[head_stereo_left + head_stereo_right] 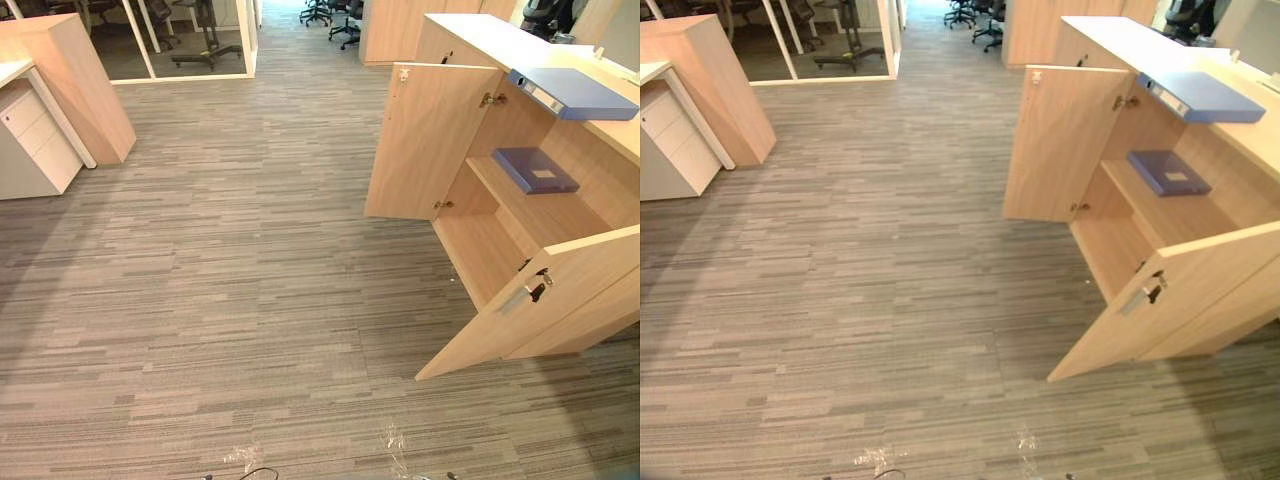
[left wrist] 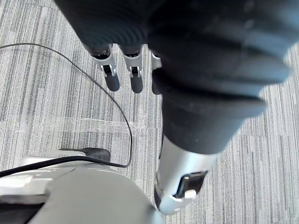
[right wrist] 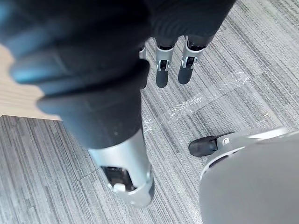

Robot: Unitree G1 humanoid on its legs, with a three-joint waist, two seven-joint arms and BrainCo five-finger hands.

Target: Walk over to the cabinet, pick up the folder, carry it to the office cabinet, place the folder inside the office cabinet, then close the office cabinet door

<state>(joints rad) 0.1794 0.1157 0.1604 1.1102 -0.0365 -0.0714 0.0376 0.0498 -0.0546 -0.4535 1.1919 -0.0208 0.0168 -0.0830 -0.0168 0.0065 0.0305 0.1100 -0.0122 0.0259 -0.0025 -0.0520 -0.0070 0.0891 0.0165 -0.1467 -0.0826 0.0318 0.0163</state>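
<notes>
A blue folder [image 1: 572,92] lies on top of the light wooden cabinet [image 1: 620,130] at the right, its spine hanging over the front edge. The cabinet stands with both doors swung out: the far door [image 1: 425,140] and the near door [image 1: 545,300] with a metal handle. Inside, a second dark blue folder [image 1: 534,169] rests on the shelf [image 1: 1180,215]. My left hand [image 2: 133,77] hangs over the carpet with straight fingers and holds nothing. My right hand [image 3: 173,70] hangs the same way, fingers straight, nothing in it.
Grey striped carpet [image 1: 230,290] stretches between me and the cabinet. A wooden desk panel [image 1: 75,85] and a white drawer unit [image 1: 35,140] stand at the far left. Glass partitions and office chairs [image 1: 335,15] are at the back.
</notes>
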